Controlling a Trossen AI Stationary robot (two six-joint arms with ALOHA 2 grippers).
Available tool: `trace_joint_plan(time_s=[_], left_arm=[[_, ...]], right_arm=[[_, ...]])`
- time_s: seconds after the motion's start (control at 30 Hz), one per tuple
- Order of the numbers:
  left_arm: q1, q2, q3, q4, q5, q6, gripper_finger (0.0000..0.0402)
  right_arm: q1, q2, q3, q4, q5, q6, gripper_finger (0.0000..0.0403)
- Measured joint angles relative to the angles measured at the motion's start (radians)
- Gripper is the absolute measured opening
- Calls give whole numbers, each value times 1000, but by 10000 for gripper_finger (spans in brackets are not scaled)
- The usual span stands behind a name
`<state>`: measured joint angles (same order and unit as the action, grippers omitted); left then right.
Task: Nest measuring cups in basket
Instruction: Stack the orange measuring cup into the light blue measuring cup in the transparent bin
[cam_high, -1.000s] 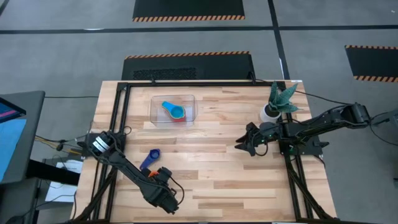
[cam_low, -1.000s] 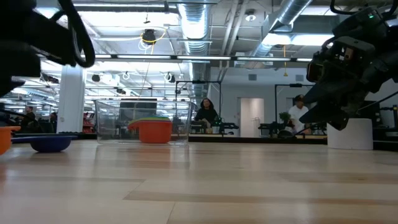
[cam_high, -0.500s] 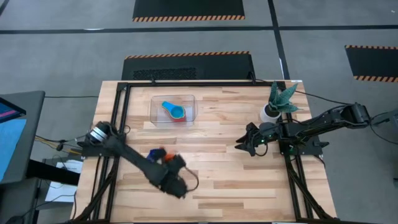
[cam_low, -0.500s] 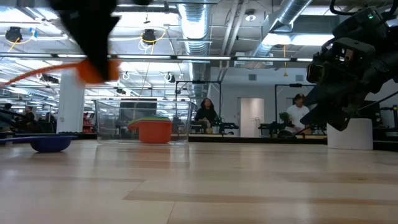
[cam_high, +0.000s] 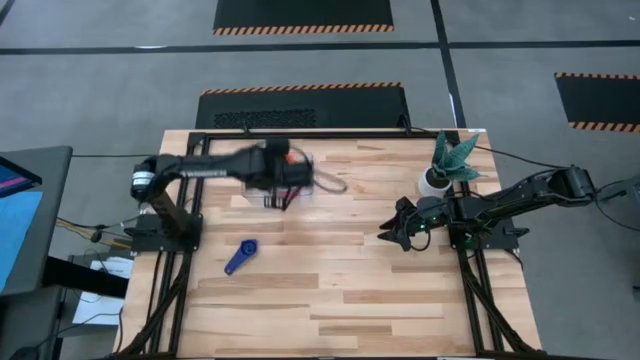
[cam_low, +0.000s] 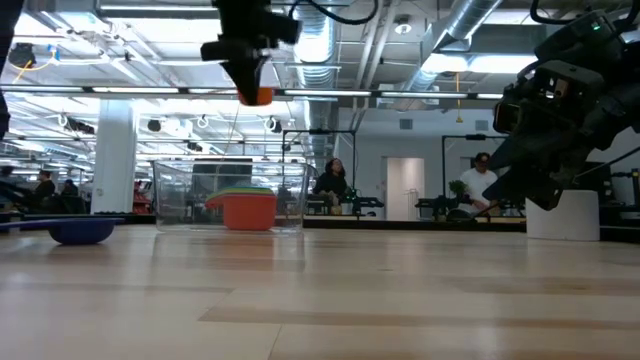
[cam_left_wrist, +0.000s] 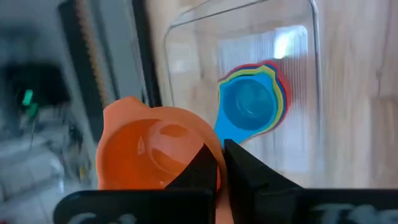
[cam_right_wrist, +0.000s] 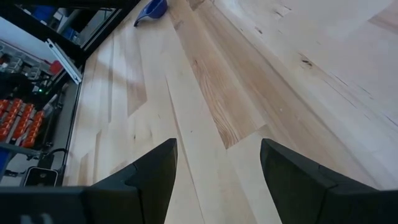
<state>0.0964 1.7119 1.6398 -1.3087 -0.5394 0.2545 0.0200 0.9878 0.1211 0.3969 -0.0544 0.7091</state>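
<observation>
Step in hand: left gripper (cam_left_wrist: 221, 163), fingers pinched on the orange cup (cam_left_wrist: 149, 146), holds it above the basket (cam_left_wrist: 311, 74) over the nested stack (cam_left_wrist: 252, 102); next, lower and release squarely; right gripper (cam_right_wrist: 217, 162) waits wide, blue cup (cam_high: 240, 256) on worktop (cam_high: 350, 270).

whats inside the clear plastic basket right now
A nested stack of scoop-shaped plastic measuring cups lies in the clear rectangular basket, the light blue one on top, with yellow and red rims showing around it. Any cups beneath are covered.
</observation>
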Motion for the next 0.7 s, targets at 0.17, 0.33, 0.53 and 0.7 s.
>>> trace_joint_plan(time_s=[0.17, 0.33, 0.53, 0.7], left_arm=[[137, 10, 0, 39, 163, 412, 0], [198, 47, -8, 30, 249, 674, 0], [205, 143, -9, 17, 245, 761, 0], [199, 187, -9, 12, 221, 787, 0]], right_arm=[[0, 0, 0, 0, 1, -2, 255], [0, 0, 0, 0, 1, -2, 255], [0, 0, 0, -8, 1, -1, 255], [0, 0, 0, -8, 1, 1, 255]])
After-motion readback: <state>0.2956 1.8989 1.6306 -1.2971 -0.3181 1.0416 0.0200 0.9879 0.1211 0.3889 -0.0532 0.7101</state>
